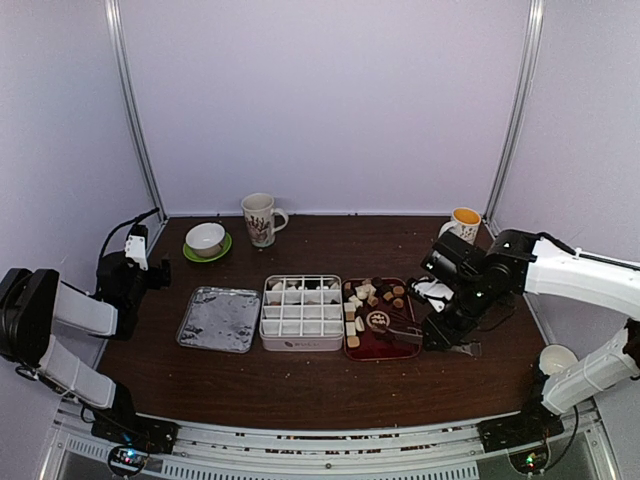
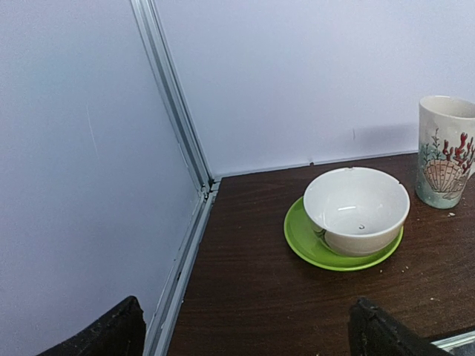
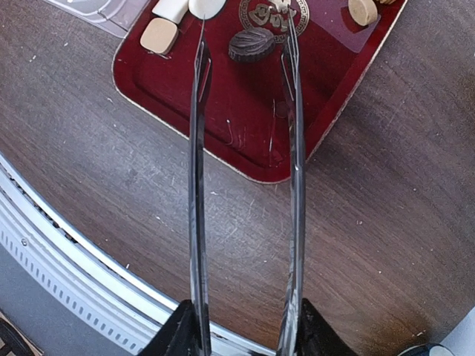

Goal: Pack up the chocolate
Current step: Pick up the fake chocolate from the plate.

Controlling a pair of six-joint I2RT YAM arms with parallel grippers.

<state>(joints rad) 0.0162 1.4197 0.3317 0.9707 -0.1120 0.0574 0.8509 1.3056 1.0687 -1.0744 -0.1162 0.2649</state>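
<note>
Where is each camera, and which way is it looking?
Top: high behind the arms, looking down on the table; both arms show.
Left wrist: on the left arm, facing the back corner, bowl and mug; the open left hand shows.
Right wrist: on the right arm, looking down the tongs at chocolate on the tray; the right hand grips them.
Top and left wrist share bowl and mug.

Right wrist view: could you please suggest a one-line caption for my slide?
Right claw holds metal tongs over the dark-red tray, their open arms flanking a dark leaf-shaped chocolate.
</note>
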